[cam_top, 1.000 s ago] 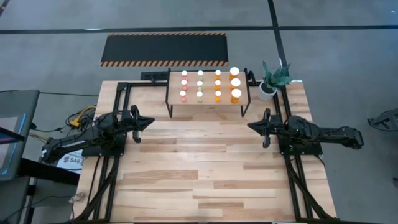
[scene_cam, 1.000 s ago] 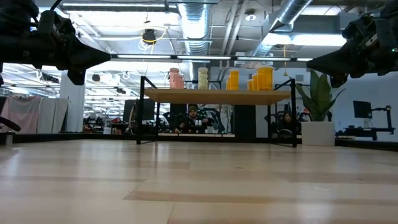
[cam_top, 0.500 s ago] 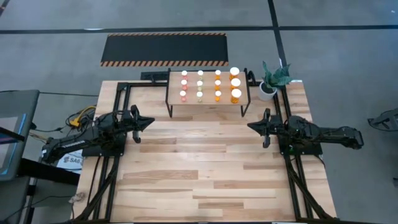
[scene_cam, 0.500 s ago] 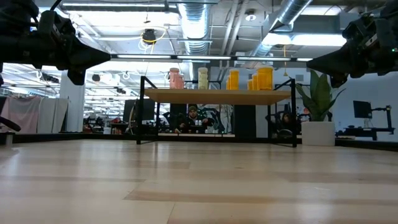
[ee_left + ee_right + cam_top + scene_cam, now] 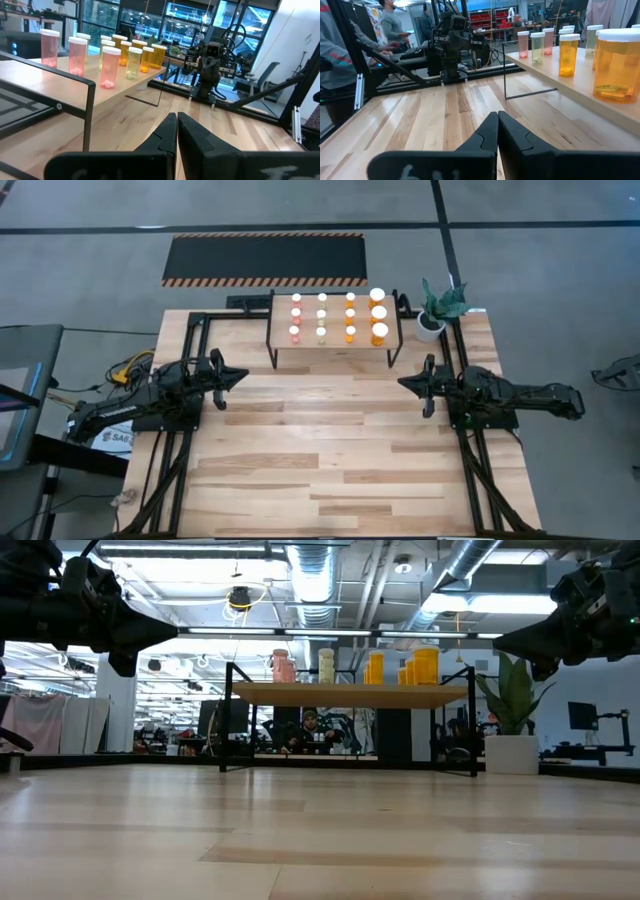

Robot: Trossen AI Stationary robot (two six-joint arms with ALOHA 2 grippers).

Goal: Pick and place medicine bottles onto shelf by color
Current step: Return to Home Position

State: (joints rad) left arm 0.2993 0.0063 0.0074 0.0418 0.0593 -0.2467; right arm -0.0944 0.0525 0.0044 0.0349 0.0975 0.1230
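Note:
The medicine bottles stand upright on their bases in rows on the shelf, a light-wood board on thin black legs at the table's far middle. Pink ones stand at the left, pale yellow-green ones beside them, then orange ones, with larger orange bottles at the right end. My left gripper hovers shut and level at the table's left side. My right gripper hovers shut and level at the right side. Both are well short of the shelf and hold nothing.
A white pot with a green plant stands right of the shelf. A black mat with striped edges lies on the floor beyond the table. People are in the room behind. Bare planks stretch between the arms.

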